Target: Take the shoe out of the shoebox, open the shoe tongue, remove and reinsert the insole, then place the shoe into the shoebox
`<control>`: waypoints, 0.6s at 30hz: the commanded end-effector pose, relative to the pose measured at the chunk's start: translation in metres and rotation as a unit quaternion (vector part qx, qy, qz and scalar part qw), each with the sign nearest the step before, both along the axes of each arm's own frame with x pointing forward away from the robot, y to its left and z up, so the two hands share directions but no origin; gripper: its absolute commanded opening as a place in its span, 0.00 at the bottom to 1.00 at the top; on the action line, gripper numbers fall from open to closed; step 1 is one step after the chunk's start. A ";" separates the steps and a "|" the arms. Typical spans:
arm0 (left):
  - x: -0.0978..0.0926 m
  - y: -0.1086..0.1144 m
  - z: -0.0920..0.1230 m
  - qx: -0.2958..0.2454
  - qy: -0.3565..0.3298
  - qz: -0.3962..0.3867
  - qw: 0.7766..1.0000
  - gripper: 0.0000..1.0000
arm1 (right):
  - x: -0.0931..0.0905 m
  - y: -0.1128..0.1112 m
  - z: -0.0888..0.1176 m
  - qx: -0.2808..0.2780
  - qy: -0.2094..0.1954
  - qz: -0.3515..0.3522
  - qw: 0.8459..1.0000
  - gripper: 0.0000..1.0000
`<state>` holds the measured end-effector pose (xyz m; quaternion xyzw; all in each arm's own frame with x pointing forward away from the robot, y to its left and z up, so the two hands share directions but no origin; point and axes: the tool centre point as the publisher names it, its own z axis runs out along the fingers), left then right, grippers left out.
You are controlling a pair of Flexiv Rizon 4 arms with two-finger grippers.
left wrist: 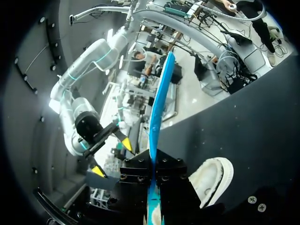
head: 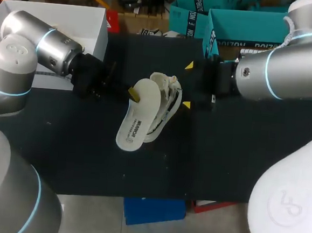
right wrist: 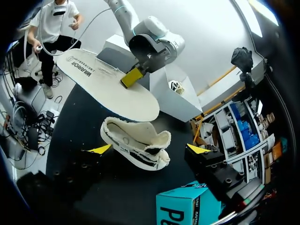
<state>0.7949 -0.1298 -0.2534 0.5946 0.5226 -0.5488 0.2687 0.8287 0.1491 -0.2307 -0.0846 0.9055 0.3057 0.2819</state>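
Gripping one insole (head: 135,120) between its closed fingers, the left gripper (head: 133,94) holds it just beside the one shoe (head: 165,104). The right gripper (head: 188,85) stands wide open and empty, the shoe lying just ahead of its fingertips. One white shoebox (head: 104,31) sits behind the left gripper.

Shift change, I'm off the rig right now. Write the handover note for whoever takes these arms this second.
Left claw: shut on the insole, which is out of the shoe and held beside it.
Right claw: open, at the shoe's far side, not gripping it.
The shoe lies on the table, outside the white shoebox.
Done: shoe taken out, insole removed.
Left: reinsert the insole, then put the shoe into the shoebox.
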 end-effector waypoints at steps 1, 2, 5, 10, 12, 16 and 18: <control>-0.001 -0.002 -0.001 0.000 -0.002 0.001 1.000 0.00 | 0.011 -0.002 -0.004 0.015 -0.007 0.019 1.000 1.00; -0.002 -0.003 -0.001 0.000 -0.002 0.001 1.000 0.00 | 0.013 -0.002 -0.003 0.021 -0.019 0.025 0.999 1.00; -0.002 -0.003 -0.001 -0.001 -0.002 0.001 1.000 0.00 | 0.016 0.000 -0.002 0.025 -0.054 0.041 0.997 1.00; -0.002 -0.001 -0.002 -0.003 0.000 0.003 1.000 0.00 | 0.011 0.006 0.001 0.084 -0.156 0.058 0.982 1.00; -0.002 -0.001 -0.003 -0.002 0.001 0.004 1.000 0.00 | 0.010 0.008 0.002 0.108 -0.183 0.054 0.976 1.00; -0.003 -0.002 -0.003 -0.003 0.003 0.003 1.000 0.00 | 0.012 0.015 0.003 0.152 -0.197 0.036 0.968 1.00; -0.004 -0.003 -0.003 -0.003 0.004 0.002 1.000 0.00 | 0.014 0.019 0.005 0.181 -0.228 0.033 0.956 1.00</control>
